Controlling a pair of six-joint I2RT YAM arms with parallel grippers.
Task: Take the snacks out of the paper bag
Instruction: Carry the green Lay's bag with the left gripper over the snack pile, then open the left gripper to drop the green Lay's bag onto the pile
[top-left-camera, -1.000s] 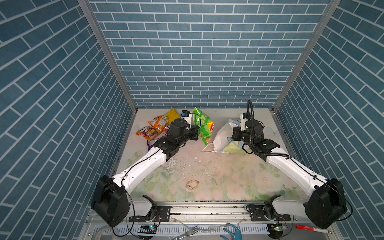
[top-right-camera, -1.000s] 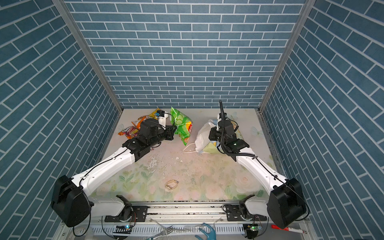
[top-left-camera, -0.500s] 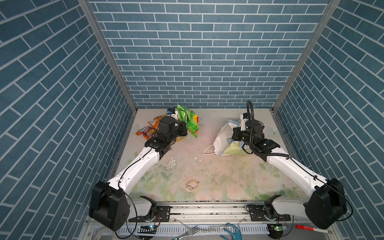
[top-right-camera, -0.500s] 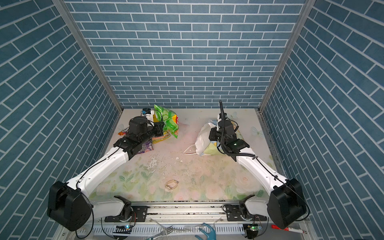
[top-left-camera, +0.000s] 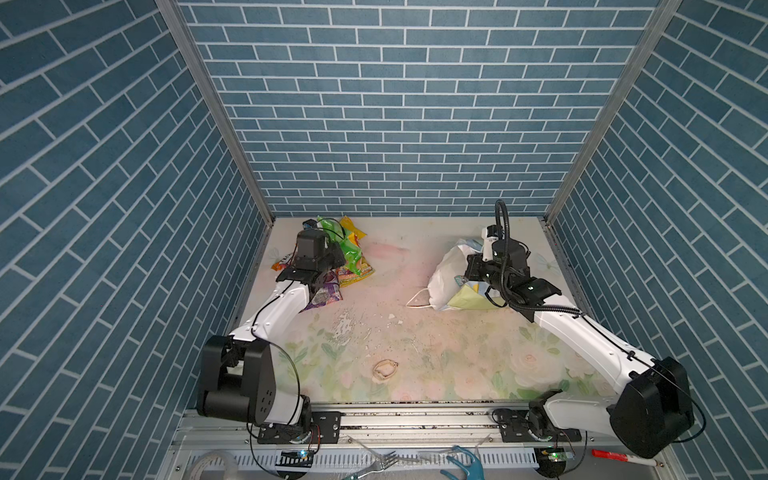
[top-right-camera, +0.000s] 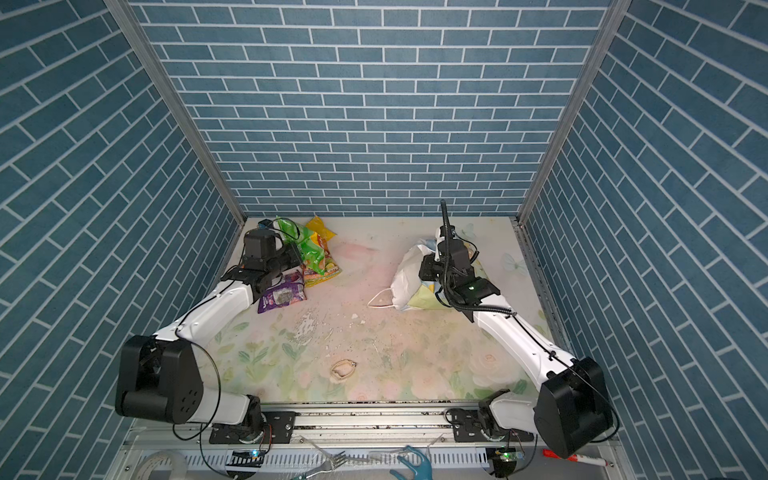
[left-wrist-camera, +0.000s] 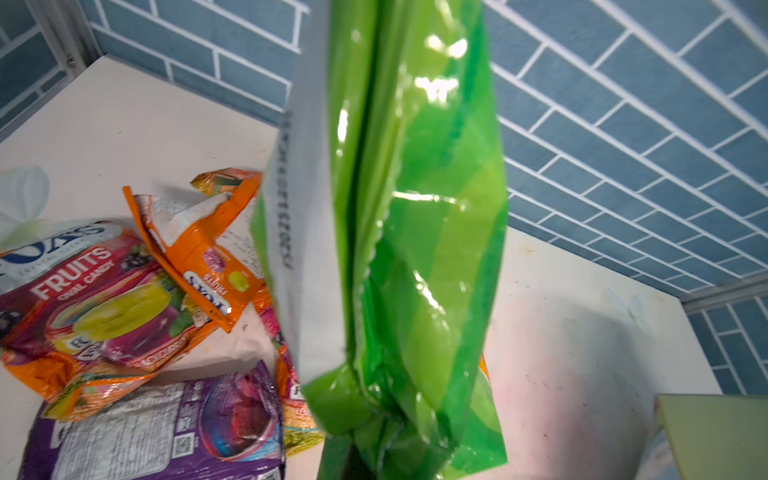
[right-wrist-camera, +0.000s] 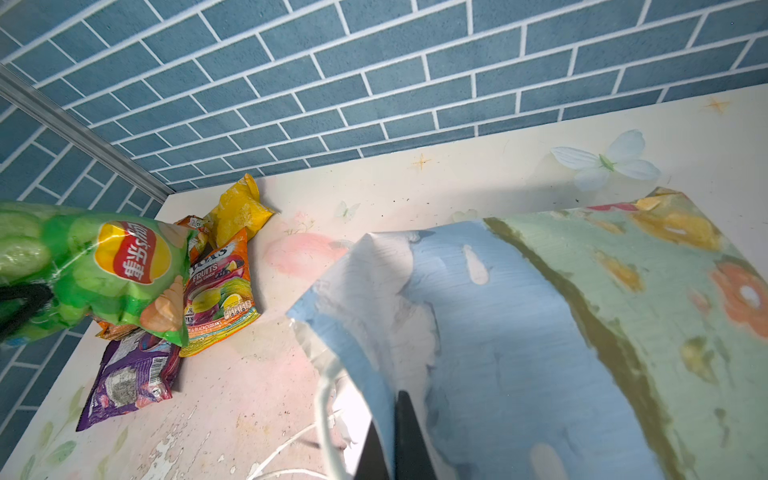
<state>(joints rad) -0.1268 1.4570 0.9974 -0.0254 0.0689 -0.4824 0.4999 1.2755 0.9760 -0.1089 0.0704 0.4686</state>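
The left end effector (top-left-camera: 336, 254) has carried the green chip bag (left-wrist-camera: 415, 249) away from the middle of the tabletop (top-left-camera: 415, 332) and over to the far corner. It is still clenched on one end of the bag. Right under and beside this end effector lie the other snacks: a purple packet (left-wrist-camera: 158, 424), a candy bag (left-wrist-camera: 95, 299) with fruit on it, and a yellow packet (right-wrist-camera: 237, 208) farther back. So the green bag is out and looks ready to be let go onto the pile. The right end effector (right-wrist-camera: 392, 440) has not moved. It is pinched shut on the edge of the paper bag (right-wrist-camera: 540, 332), which lies tipped over just in front of it, well apart from the snacks. I cannot tell if anything is left inside. The tabletop has pale flowers on it, with scratched white spots and a small tan loop (top-left-camera: 385, 370) nearer the arm bases. Blue brick walls (top-left-camera: 395, 104) stand on three sides.
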